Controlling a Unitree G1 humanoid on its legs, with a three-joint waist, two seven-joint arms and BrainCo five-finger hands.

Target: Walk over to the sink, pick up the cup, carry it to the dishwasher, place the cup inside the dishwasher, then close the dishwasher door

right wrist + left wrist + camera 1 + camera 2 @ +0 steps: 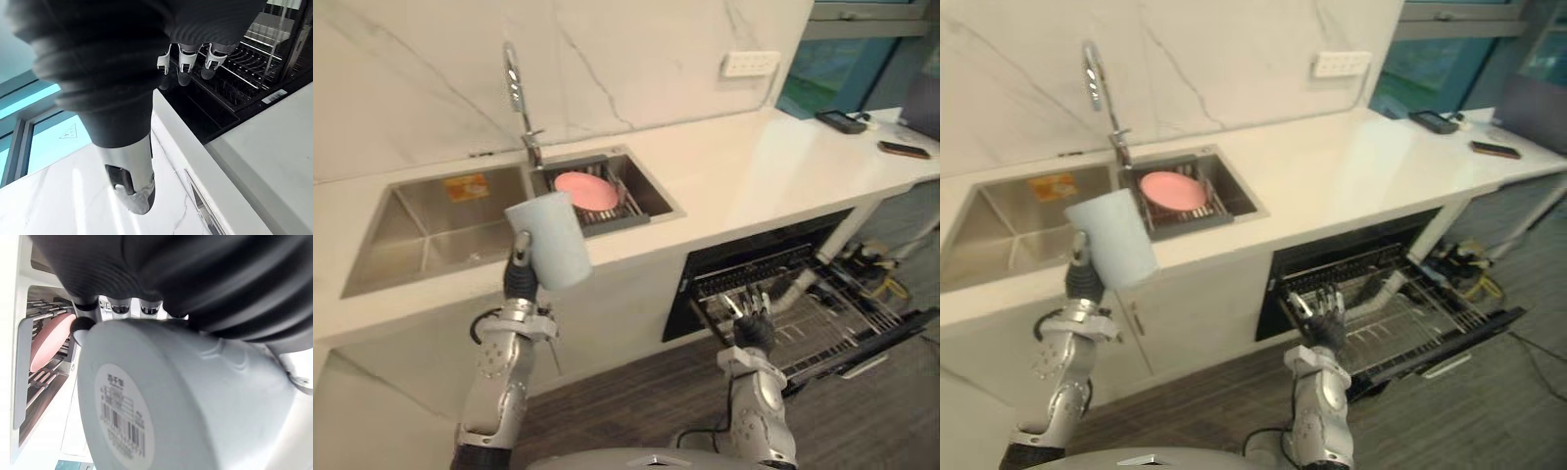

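My left hand [520, 277] holds a pale blue cup [551, 239] raised in front of the sink's [411, 223] front edge, bottom down and tilted. In the left wrist view the cup [186, 396] lies against the palm with a barcode label on its base, and the fingers [82, 325] curl round it. To the right, the dishwasher [773, 279] stands open, its wire rack [822, 313] pulled out over the lowered door [871, 348]. My right hand [754, 323] hangs open in front of the rack, holding nothing.
A pink plate [587, 190] rests in the dish rack inside the sink's right basin, under the tall tap [517, 93]. The white counter [754, 166] runs right, with a phone [904, 149] and a dark device [842, 120] at its far end. Dark wood floor lies below.
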